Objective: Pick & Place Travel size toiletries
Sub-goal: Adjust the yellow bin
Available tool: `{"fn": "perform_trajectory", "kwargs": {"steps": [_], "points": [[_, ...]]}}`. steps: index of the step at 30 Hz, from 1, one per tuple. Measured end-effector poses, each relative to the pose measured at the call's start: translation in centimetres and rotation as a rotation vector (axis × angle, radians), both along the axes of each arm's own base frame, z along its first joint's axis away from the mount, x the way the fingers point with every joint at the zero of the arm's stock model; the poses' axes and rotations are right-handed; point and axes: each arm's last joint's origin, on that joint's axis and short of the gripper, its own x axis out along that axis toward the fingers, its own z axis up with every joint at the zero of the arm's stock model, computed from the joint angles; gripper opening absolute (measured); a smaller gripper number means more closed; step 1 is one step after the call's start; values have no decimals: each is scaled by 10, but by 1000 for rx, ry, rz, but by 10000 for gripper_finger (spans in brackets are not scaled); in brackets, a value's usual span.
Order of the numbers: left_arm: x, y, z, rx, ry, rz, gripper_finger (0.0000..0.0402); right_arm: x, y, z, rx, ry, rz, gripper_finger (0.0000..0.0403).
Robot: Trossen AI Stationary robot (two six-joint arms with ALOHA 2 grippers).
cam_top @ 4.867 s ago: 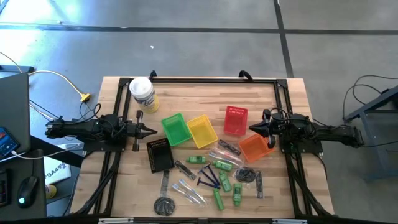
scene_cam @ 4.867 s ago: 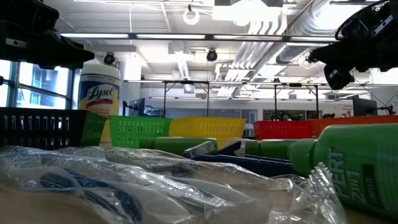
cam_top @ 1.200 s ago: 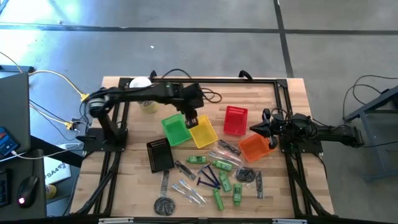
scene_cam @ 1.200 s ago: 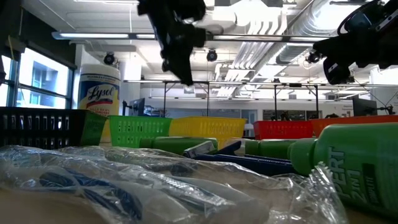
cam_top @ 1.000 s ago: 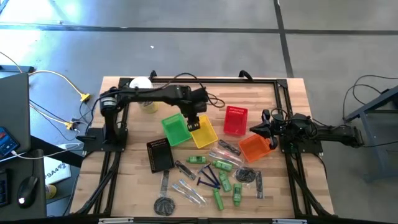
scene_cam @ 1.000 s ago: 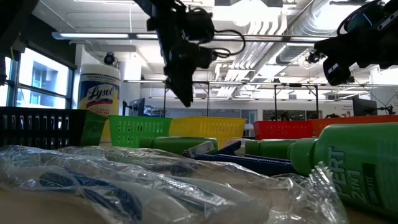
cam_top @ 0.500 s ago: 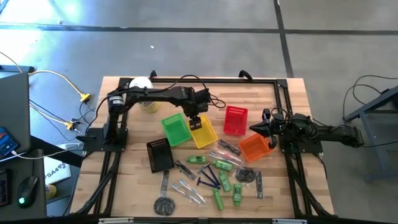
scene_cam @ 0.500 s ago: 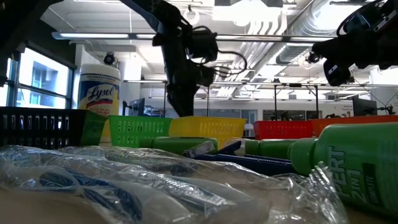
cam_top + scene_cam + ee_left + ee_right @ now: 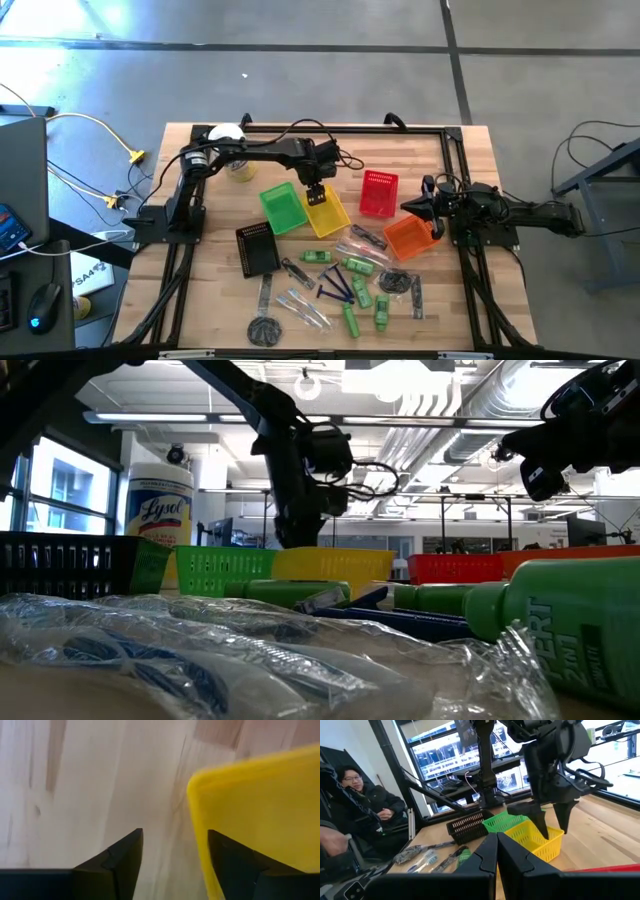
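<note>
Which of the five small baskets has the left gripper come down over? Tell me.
The yellow basket, between the green basket and the red one. The left gripper stands open, straddling its far rim; the green, red and black baskets have no gripper over them.

surface: wooden table (image 9: 460,160) | on it: five baskets (image 9: 281,206) (mid-table), white canister (image 9: 227,136), scattered toiletries (image 9: 345,285)

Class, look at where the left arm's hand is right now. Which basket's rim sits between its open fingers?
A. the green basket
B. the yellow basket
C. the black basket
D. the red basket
B. The left hand hangs at the far edge of the yellow basket, and the left wrist view shows its two fingers spread, one on either side of that basket's yellow rim.
</note>
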Motion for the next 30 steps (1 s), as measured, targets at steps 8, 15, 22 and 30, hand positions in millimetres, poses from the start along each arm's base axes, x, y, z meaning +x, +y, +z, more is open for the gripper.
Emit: {"fn": "perform_trajectory", "kwargs": {"steps": [8, 15, 22, 30], "points": [[5, 2, 1, 62, -46, -40, 76, 0, 0, 0, -2, 0, 0, 2], [9, 7, 4, 97, -98, -78, 10, 0, 0, 0, -3, 1, 0, 2], [8, 23, 6, 140, -138, -59, 12, 0, 0, 0, -3, 1, 0, 2], [7, 38, 9, 167, -185, -26, 8, 0, 0, -1, -3, 5, -1, 2]]}}
